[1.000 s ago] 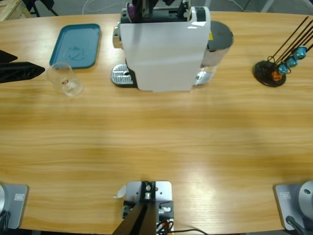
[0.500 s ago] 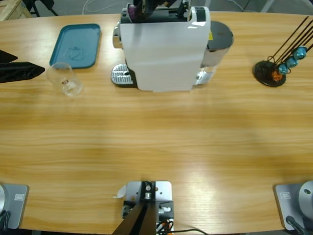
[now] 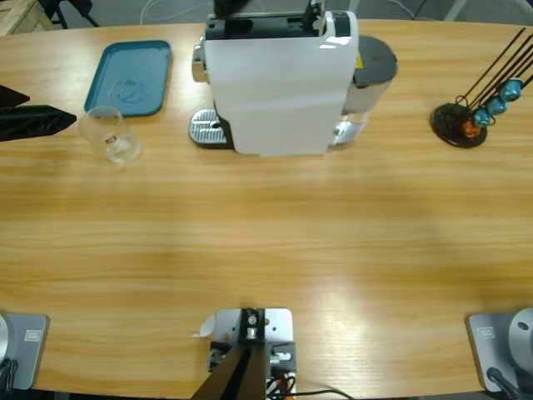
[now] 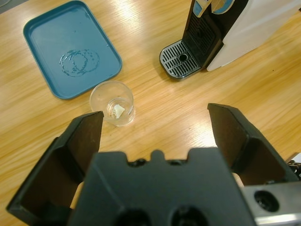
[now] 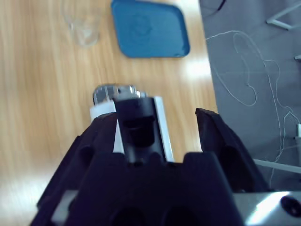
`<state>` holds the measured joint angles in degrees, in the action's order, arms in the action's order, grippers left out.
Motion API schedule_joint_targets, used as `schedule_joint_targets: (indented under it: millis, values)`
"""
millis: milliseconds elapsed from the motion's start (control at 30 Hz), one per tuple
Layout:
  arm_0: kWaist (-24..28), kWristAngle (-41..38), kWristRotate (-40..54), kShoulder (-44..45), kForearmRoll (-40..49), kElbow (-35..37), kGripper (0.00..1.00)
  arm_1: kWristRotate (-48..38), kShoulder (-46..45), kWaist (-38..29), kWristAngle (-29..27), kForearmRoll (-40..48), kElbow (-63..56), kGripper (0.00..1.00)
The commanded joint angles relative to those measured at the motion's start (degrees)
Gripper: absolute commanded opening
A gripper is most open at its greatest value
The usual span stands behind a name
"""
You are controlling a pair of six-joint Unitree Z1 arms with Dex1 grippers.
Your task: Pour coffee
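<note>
Glass waits beside coffee machine

Left gripper [image 4: 153,125] gapes wide above the glass [image 4: 113,102]; right gripper [image 5: 155,122] also open. Next, likely: grasp the glass.

The wooden table [image 3: 266,242] carries a teal tray [image 3: 129,77], glass [image 3: 111,134], coffee machine [image 3: 279,83] and capsule stand [image 3: 460,125].

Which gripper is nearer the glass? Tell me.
Left. The left gripper hangs open just short of the glass; the right gripper is above the coffee machine, farther away.
</note>
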<state>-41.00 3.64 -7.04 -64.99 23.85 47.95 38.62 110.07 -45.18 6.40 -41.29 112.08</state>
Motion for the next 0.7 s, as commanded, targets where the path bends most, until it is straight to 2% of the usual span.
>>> schedule_joint_targets:
  millis: [33,67,100,233,367,433,533,567,600,700]
  values:
    - [-0.5,-0.9,0.4,-1.3,0.6,-1.8,0.968,-10.4,-13.5,-4.5,-1.8,-6.6,2.3,0.274]
    - [-0.6,-0.9,0.4,-1.3,0.6,-1.8,0.968,-11.0,-15.7,-4.5,-1.8,-7.1,1.8,0.022]
    - [-0.7,-0.9,0.4,-1.4,0.6,-1.8,0.968,-11.3,-18.4,-4.5,-2.3,-7.1,1.0,0.000]
    - [-0.9,-0.9,0.4,-1.2,0.6,-1.8,0.968,-13.8,-24.9,-4.5,-11.1,-4.6,-7.5,0.000]
    - [-1.0,-0.9,0.4,-0.5,0.7,-1.9,0.968,-22.6,-27.4,-3.0,-13.8,-0.4,-17.0,0.000]
    - [-1.0,-0.9,0.4,-0.5,0.7,-1.9,0.968,-24.6,-27.6,-3.0,-21.7,5.4,-22.5,0.000]
    - [-1.0,-0.9,0.4,-0.7,0.7,-1.9,0.968,-23.4,-25.5,-4.4,-35.6,19.3,-32.2,0.000]
    - [-1.0,-0.9,0.4,-0.7,0.7,-1.9,0.968,-22.9,-24.4,-5.2,-38.7,22.6,-33.9,0.000]
    - [-1.0,-0.9,0.4,-0.7,0.7,-1.9,0.968,-22.3,-22.8,-6.1,-41.1,25.9,-35.1,0.000]
    - [-1.0,-0.9,0.4,-1.0,0.6,-1.9,0.968,-20.4,-18.6,-8.5,-43.1,29.4,-35.2,0.000]
